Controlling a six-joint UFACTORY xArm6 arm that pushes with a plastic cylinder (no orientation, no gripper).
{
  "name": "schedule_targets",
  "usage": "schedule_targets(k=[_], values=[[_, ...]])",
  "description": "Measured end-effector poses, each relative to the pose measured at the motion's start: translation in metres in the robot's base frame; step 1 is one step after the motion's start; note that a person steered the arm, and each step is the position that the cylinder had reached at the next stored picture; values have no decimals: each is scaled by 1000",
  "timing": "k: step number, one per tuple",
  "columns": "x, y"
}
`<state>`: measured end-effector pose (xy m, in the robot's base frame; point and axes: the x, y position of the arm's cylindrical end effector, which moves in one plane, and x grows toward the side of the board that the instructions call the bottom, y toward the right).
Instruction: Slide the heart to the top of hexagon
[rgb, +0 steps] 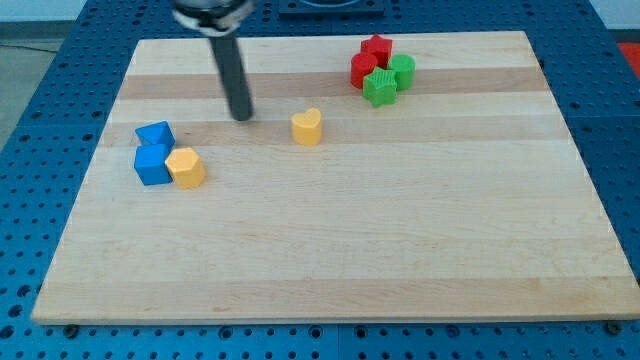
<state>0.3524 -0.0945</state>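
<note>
A yellow heart block (307, 127) lies a little above the board's middle. A yellow hexagon block (186, 167) sits at the view's left, touching a blue cube (152, 165). My tip (241, 116) rests on the board to the left of the heart, apart from it, and up and to the right of the hexagon.
A blue block of unclear shape (155, 134) lies just above the blue cube. At the view's top right, two red blocks (368, 60) and two green blocks (389, 79) sit bunched together. The wooden board (330, 250) lies on a blue table.
</note>
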Motion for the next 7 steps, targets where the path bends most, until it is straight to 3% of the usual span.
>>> schedule_targets(k=[3, 7], values=[[1, 127], [48, 27]])
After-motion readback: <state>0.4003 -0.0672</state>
